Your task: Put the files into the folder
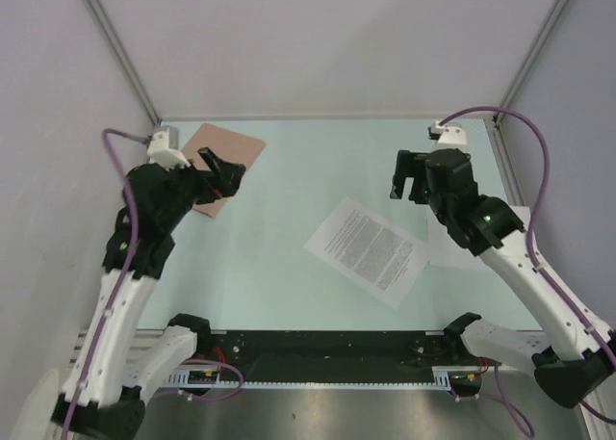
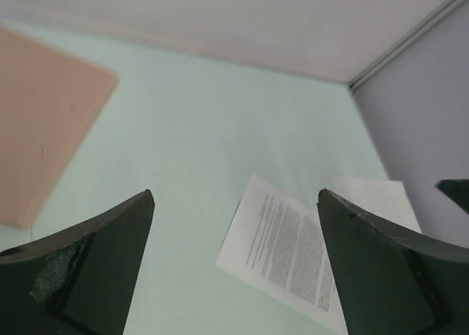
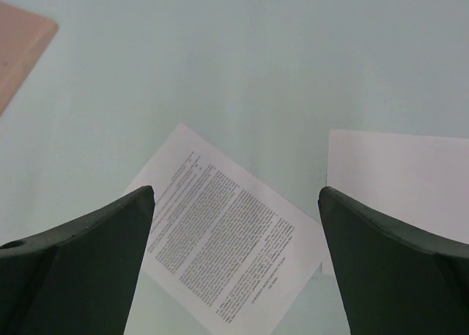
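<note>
The salmon folder (image 1: 231, 149) lies flat and closed at the table's back left, partly hidden under my left gripper (image 1: 223, 173). That gripper hovers open and empty; in its wrist view (image 2: 234, 197) the folder (image 2: 37, 130) lies to the left. The printed sheet (image 1: 368, 250) lies askew mid-table, also seen in both wrist views (image 2: 286, 251) (image 3: 227, 247). A plain white sheet (image 1: 445, 252) lies to its right, largely covered by the right arm. My right gripper (image 1: 406, 183) hangs open above the table behind the two sheets, nothing between its fingers (image 3: 236, 192).
Pale green mat (image 1: 318, 161) covers the table. White enclosure walls with metal corner posts (image 1: 120, 50) close in the back and sides. A black rail (image 1: 327, 349) runs along the near edge between the arm bases. Purple cables (image 1: 539, 142) loop off each arm.
</note>
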You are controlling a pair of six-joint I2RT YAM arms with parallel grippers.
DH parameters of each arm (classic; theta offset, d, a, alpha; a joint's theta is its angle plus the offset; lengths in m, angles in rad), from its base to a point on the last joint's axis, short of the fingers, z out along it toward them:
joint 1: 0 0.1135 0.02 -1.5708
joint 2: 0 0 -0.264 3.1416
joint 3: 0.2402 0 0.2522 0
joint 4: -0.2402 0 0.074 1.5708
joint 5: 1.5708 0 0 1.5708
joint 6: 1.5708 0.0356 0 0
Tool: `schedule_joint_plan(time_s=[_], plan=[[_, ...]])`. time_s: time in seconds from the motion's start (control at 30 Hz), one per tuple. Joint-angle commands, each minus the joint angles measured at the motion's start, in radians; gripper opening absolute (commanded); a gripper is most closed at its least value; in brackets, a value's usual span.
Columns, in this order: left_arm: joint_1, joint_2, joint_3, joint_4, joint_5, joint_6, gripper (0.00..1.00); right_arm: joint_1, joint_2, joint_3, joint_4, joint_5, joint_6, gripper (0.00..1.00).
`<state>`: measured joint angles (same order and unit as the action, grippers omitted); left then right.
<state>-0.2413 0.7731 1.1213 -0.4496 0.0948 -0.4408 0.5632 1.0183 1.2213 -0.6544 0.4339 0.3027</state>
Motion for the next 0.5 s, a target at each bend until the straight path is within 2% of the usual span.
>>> schedule_joint_plan(time_s=[0.0,0.03,0.07,0.13,0.17,0.23,0.33,0.4,0.43,0.47], plan=[[0.147,0.158,-0.178,-0.005,0.09,-0.209,1.0,0.0,0.098,-0.009,-0.016,-0.058,0.038,1.0],[0.193,0.155,-0.286,0.046,0.133,-0.286,1.0,0.003,0.114,-0.014,-0.019,-0.061,0.048,1.0],[0.286,0.15,-0.345,0.162,0.202,-0.329,1.0,0.006,0.132,-0.019,-0.021,-0.066,0.052,1.0],[0.365,0.146,-0.501,0.277,0.242,-0.447,1.0,0.017,0.176,-0.037,-0.011,-0.099,0.049,1.0],[0.434,0.153,-0.546,0.392,0.279,-0.479,1.0,0.018,0.193,-0.039,-0.008,-0.112,0.047,1.0],[0.485,0.17,-0.642,0.506,0.293,-0.554,0.99,0.033,0.23,-0.048,0.005,-0.132,0.055,1.0],[0.568,0.264,-0.715,0.719,0.319,-0.61,1.0,0.066,0.247,-0.072,0.038,-0.135,0.05,1.0],[0.631,0.367,-0.736,0.768,0.351,-0.631,1.0,0.073,0.25,-0.081,0.059,-0.135,0.049,1.0],[0.651,0.402,-0.759,0.849,0.37,-0.65,0.99,0.075,0.249,-0.086,0.067,-0.138,0.044,1.0],[0.687,0.435,-0.768,0.891,0.385,-0.657,0.95,0.075,0.241,-0.091,0.068,-0.139,0.036,1.0]])
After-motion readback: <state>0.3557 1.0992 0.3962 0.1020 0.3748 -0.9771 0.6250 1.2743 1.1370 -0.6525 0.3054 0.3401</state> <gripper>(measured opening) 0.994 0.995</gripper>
